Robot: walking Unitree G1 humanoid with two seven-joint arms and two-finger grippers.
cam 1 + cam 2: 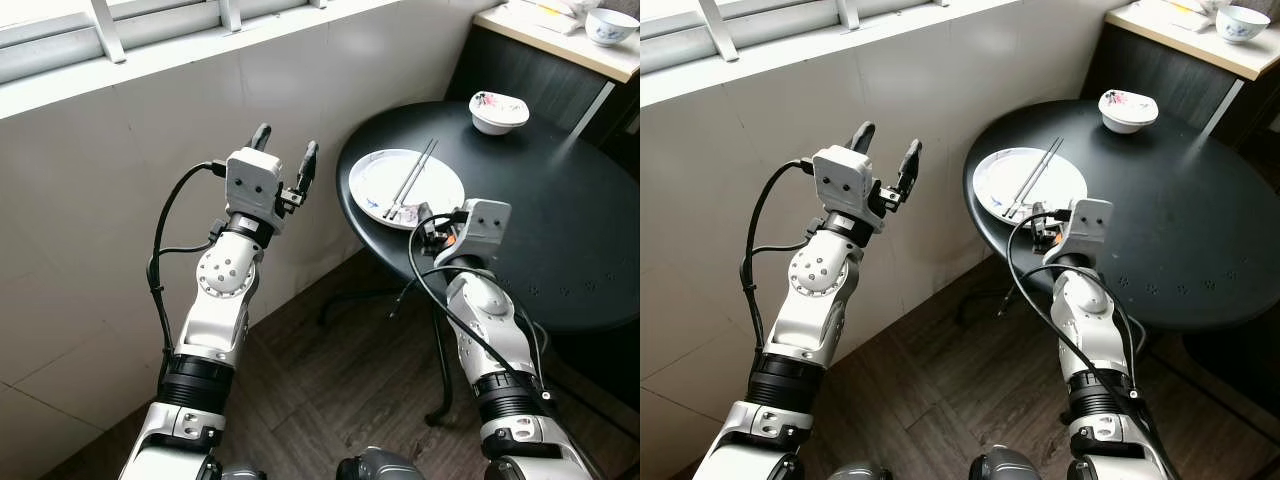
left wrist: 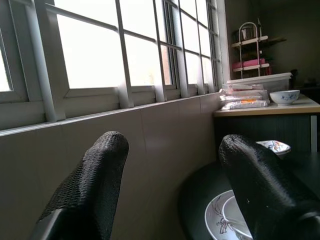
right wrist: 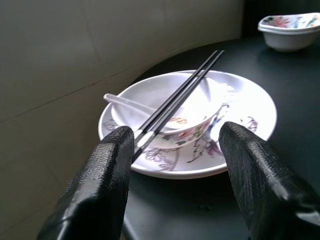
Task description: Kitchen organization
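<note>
Facing the plate (image 3: 250, 112) and chopsticks (image 3: 180, 97), right gripper (image 3: 172, 172) gapes wide, empty.

A round black table (image 1: 560, 230) stands just beside a tiled wall (image 1: 110, 200). The right gripper (image 1: 428, 222), fingers spread, sits at the table's near edge, just short of a white plate (image 1: 440, 195). A shallow bowl (image 3: 195, 107), a white spoon (image 3: 122, 101) and black chopsticks (image 1: 413, 177) crowd the plate. Behind it, bare tabletop stretches to a small bowl (image 1: 498, 111). The left gripper (image 1: 285, 150), fingers apart, hangs in open air near the wall, below a window sill (image 1: 180, 55).
</note>
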